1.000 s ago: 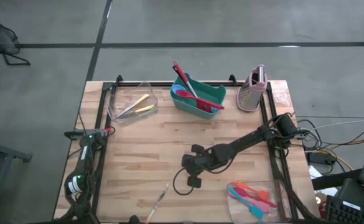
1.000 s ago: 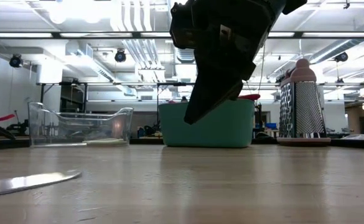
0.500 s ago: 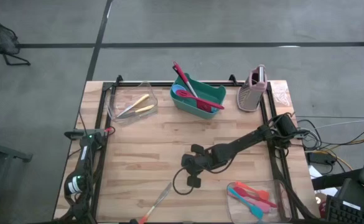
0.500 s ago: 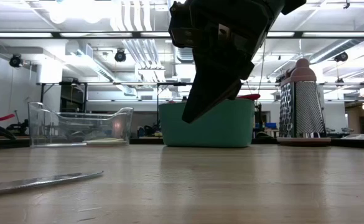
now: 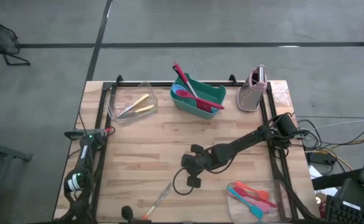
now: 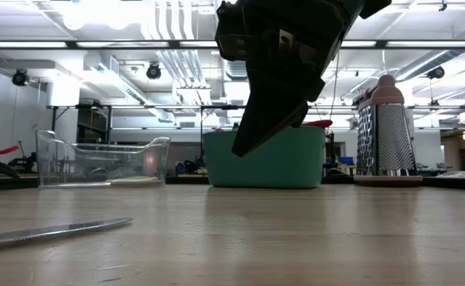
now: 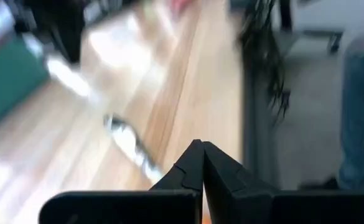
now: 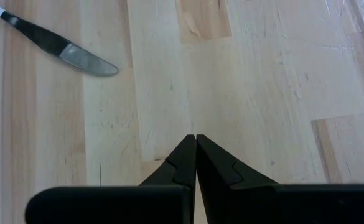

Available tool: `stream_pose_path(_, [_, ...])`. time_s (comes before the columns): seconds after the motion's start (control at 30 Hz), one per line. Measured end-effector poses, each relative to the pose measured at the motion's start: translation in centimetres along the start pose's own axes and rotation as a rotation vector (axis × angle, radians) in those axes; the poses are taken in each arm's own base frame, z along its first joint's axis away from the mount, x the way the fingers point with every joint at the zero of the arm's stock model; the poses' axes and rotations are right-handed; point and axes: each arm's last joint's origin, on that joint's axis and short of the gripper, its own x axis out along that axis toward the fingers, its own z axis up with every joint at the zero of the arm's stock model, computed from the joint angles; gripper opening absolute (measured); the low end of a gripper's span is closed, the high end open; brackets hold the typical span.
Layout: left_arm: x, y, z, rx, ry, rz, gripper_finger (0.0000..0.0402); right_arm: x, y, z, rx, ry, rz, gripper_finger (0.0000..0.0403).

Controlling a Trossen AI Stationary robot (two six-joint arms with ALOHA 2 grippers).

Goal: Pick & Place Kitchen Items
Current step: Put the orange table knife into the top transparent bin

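I see the knife (image 5: pixel 160 198) lying flat near the table's (image 5: pixel 138 137) front edge, its handle end cut off by the frame. My left gripper (image 7: pixel 201 149), blurred, moves, closed, just beside it, gripping nothing I can make out. My right gripper (image 8: pixel 195 142) hangs closed and empty mid-table.

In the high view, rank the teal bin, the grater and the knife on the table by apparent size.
1. teal bin, largest.
2. grater.
3. knife, thinnest; about as long as the grater, so their order is unsure.
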Motion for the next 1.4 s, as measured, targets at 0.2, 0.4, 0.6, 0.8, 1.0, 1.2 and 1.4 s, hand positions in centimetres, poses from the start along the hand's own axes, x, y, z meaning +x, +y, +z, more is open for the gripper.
stream_pose_path(0.2, [2.1,0.8,-1.6,0.011,0.156,0.016,0.0002,0.0,0.0,0.0,0.0,0.0,0.0,0.0008])
stream_pose_path(0.4, [1.3,0.6,-1.6,0.014,0.086,0.016,0.0002,0.0,0.0,0.0,-0.024,0.0,0.0,0.0009])
stream_pose_path(0.6, [0.1,0.5,-1.3,0.037,0.029,0.004,0.0002,0.0,0.0,0.0,-0.027,0.0,0.0,0.0008])
stream_pose_path(0.8, [0.6,0.9,-2.3,0.015,0.145,-0.006,0.0002,0.0,0.0,0.0,-0.027,-0.001,0.001,0.0008])
stream_pose_path(1.0, [0.7,0.7,-2.5,-0.026,0.139,-0.014,0.0003,0.0,0.0,0.0,-0.026,-0.002,0.001,0.0008])
stream_pose_path(1.2, [0.6,0.0,-2.3,-0.101,0.119,-0.056,0.0004,0.0,0.0,0.0,-0.026,-0.002,0.001,0.0008])
stream_pose_path(1.4, [0.5,-0.4,-2.1,-0.141,0.107,-0.079,0.0002,0.0,0.0,0.0,-0.026,-0.003,0.002,0.0008])
